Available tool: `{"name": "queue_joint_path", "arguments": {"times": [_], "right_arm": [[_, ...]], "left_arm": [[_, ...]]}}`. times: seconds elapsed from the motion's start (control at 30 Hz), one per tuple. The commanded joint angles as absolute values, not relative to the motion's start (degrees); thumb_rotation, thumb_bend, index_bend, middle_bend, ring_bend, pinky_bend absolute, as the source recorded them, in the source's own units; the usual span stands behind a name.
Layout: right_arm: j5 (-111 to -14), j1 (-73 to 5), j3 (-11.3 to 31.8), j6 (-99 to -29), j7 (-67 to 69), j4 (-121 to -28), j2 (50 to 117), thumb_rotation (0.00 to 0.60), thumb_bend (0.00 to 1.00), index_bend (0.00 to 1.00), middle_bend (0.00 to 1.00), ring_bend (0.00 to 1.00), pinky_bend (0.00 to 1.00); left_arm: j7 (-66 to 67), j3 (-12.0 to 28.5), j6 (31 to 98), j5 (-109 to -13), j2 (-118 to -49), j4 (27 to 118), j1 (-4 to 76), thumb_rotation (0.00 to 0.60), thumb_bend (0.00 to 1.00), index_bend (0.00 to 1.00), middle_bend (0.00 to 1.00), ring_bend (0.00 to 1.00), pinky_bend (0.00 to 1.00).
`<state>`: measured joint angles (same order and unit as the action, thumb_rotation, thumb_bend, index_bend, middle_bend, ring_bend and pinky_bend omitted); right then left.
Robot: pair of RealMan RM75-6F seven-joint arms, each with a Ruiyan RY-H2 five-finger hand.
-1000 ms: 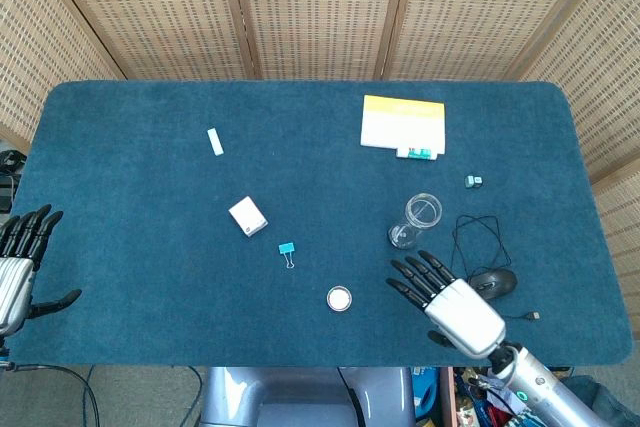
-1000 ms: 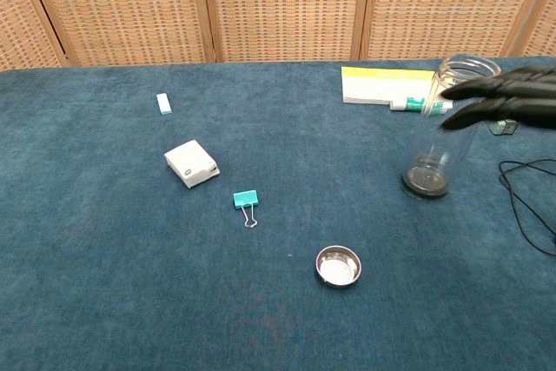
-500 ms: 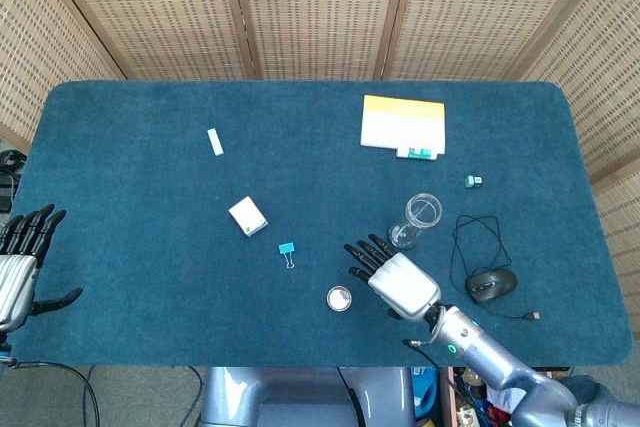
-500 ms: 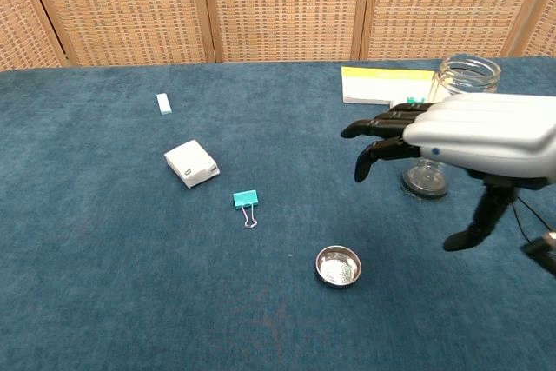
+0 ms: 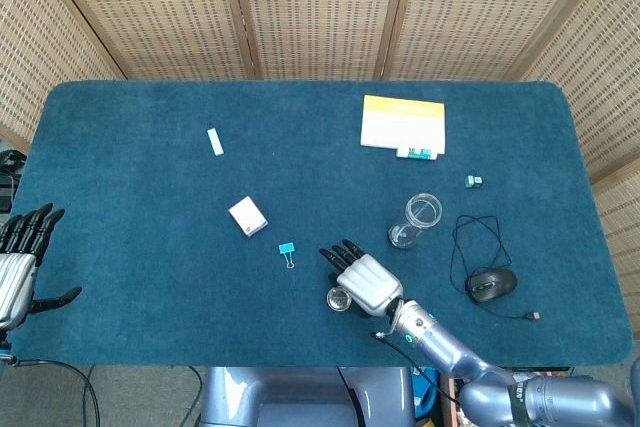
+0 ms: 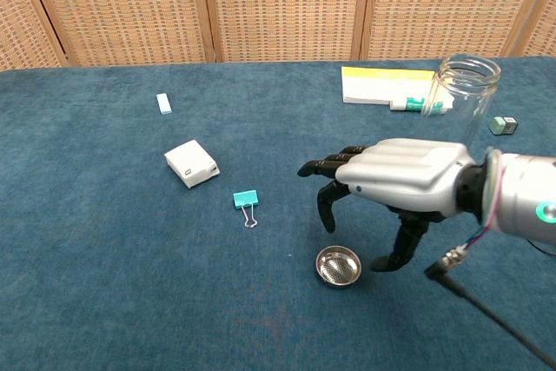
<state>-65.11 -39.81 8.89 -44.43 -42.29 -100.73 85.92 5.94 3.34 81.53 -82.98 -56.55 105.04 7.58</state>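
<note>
Your right hand [image 6: 395, 182] hangs palm-down over the blue cloth [image 5: 130, 207] with its fingers partly curled and nothing in them; the small metal lid [image 6: 338, 266] lies just below and between the tips of the index finger and thumb, open side up, and in the chest view there is a clear gap between the lid and the thumb beside it; in the head view the hand [image 5: 362, 280] overlaps the lid's [image 5: 339, 300] right edge, so from above you cannot tell whether they touch. Beyond the hand and to its right stands the empty glass jar [image 6: 460, 91], upright and well apart from the fingers; behind the jar lies a yellow-and-white booklet [image 6: 382, 84] with a small tube [image 6: 417, 105] along its near edge. To the left of your fingertips a teal binder clip [image 6: 246, 202] lies on the cloth, and further left a white box [image 6: 192, 163]. To the right of the hand a black mouse [image 5: 492, 285] rests with its cable looped. Your left hand [image 5: 20, 267] sits at the far left edge of the table, fingers apart and holding nothing.
</note>
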Motion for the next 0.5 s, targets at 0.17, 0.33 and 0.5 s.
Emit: {"name": "queue_joint_path", "arguments": {"times": [0.17,0.33,0.5], "right_arm": [[-57.57,-42.25,6.72,-49.25,-48.03,-99.02,90.39,0.6,0.45,0.43,0.06,0.0,0.02],[-54.55,-43.24,6.01,-50.94,-48.73,-98.76,91.8,0.6,0.45,0.46,0.06,0.0,0.02],[-53.56,-44.03,4.98,-52.16,-48.97,-98.52,92.71,0.6,0.46,0.46,0.06,0.0,0.02]], "left_arm": [[5.28,3.47,81.4,-82.51,-56.37,104.82,7.63,0.6,0.1,0.0,0.0,0.0,0.0],[4.84,3.46,81.49,-82.55,-56.23,104.78,7.59,0.6,0.1,0.0,0.0,0.0,0.0],[4.71,3.5,81.2,-82.31,-56.27,104.63,7.75,0.6,0.1,0.0,0.0,0.0,0.0]]}}
